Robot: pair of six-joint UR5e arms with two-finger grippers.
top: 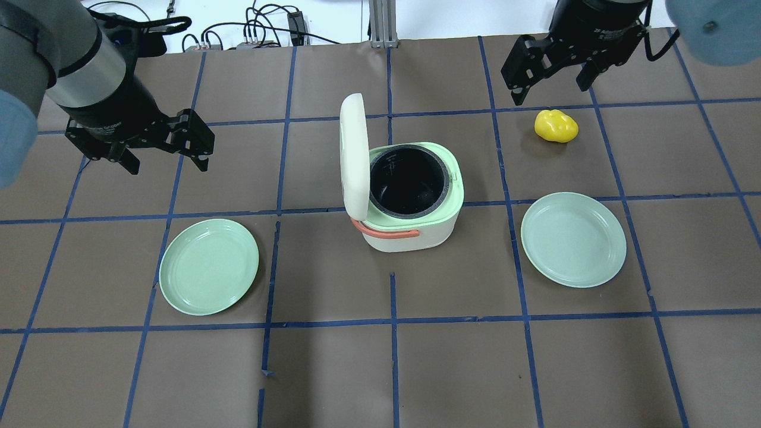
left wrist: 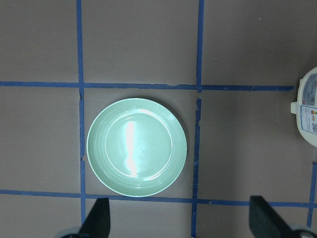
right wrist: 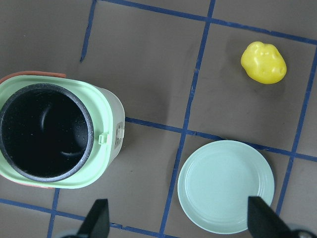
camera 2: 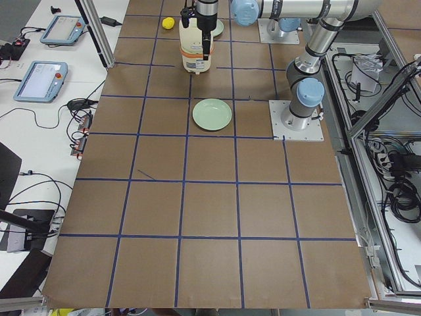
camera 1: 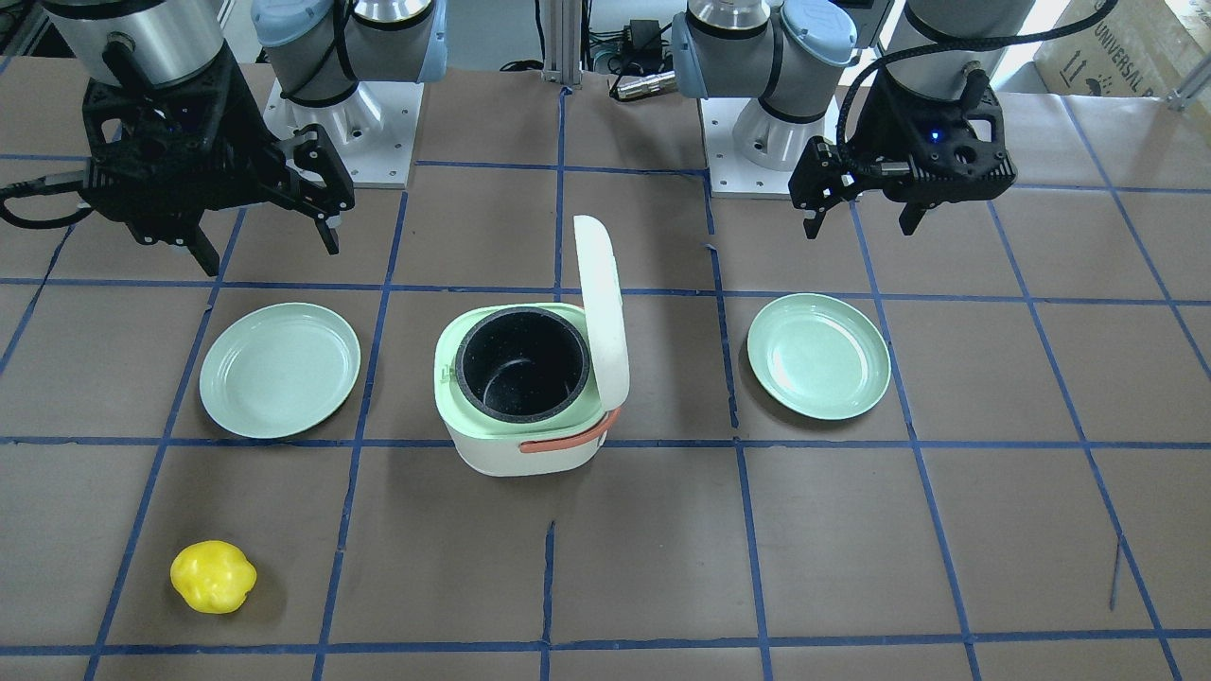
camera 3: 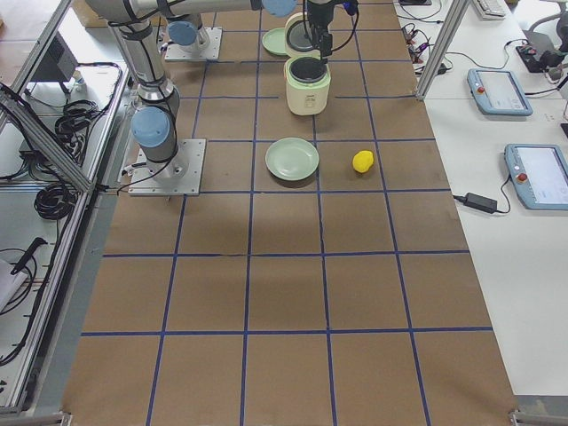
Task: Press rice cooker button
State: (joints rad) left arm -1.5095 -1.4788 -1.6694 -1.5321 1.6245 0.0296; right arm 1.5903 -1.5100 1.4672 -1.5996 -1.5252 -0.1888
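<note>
Cream-white rounded rice cooker [top: 440, 232], orange handle, sits mid-table, lid [top: 354, 154] up: button looks pressed already. Left gripper [top: 166, 163] at its nine o'clock, right gripper [top: 550, 89] at two o'clock, both spread wide, empty.

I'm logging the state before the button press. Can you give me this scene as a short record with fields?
rice cooker: mid-table, between the plates
lid: open, standing upright
inner pot: black, looks empty
left gripper: open, above table, apart from cooker
right gripper: open, above table, near yellow object
left plate: empty
right plate: empty
</note>
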